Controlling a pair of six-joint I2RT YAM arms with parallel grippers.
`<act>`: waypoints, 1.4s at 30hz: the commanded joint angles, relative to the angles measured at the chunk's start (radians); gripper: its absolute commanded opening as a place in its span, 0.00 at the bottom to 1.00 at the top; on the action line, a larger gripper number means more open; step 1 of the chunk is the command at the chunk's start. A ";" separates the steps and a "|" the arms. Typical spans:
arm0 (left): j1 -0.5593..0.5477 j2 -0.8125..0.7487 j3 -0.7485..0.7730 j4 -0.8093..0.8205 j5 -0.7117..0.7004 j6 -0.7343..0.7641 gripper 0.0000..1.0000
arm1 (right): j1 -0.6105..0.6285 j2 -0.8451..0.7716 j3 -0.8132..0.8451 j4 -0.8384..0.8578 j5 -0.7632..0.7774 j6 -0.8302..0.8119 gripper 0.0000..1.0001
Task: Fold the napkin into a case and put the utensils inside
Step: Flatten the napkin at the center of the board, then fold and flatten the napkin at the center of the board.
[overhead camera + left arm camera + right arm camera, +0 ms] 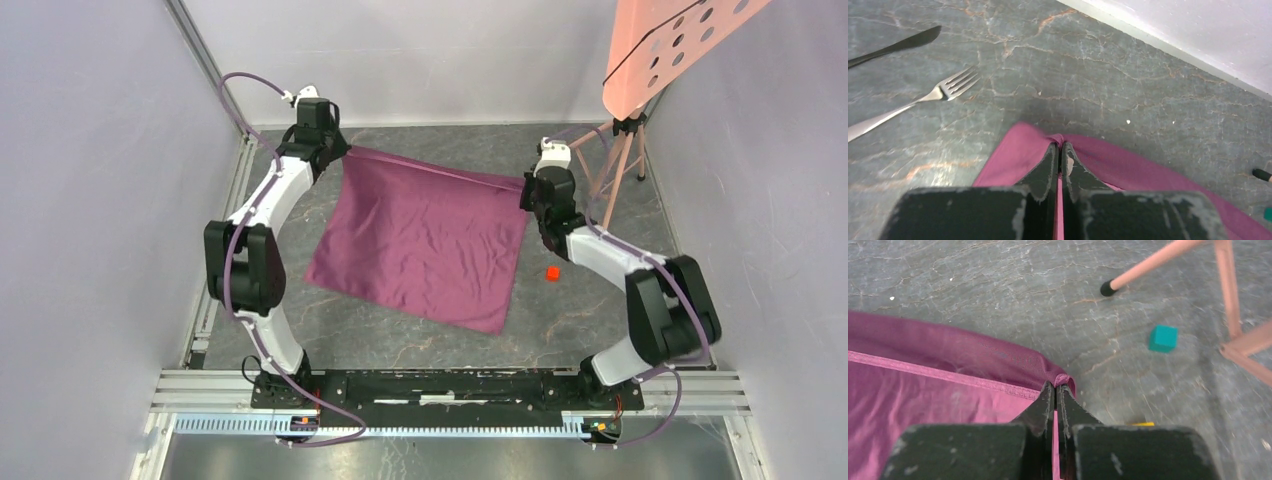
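Note:
The plum-purple napkin [420, 245] is stretched between my two grippers, its far edge lifted taut and its near part lying on the table. My left gripper [340, 152] is shut on the napkin's far left corner [1060, 140]. My right gripper [527, 188] is shut on the far right corner [1062, 380]. In the left wrist view the silver fork [913, 102] and the dark knife [895, 47] lie on the table beyond the cloth, to the left. Neither shows in the top view.
A small red cube [551, 273] lies right of the napkin. A teal cube [1163, 338] and a sliver of a yellow cube [1143, 424] lie near my right gripper. A pink tripod stand [625, 160] with a perforated board stands at the back right. Walls enclose the table.

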 commanded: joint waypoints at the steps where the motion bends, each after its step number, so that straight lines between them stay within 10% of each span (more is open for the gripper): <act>1: 0.048 0.077 0.119 0.058 0.145 -0.031 0.02 | -0.041 0.104 0.127 0.041 -0.197 -0.058 0.00; 18: 0.159 0.165 0.087 -0.400 0.279 -0.028 0.02 | -0.008 0.009 -0.019 -0.114 -0.527 0.077 0.00; 42: 0.193 0.115 -0.039 -0.619 -0.023 0.080 0.02 | 0.157 -0.293 -0.296 -0.131 -0.528 0.227 0.00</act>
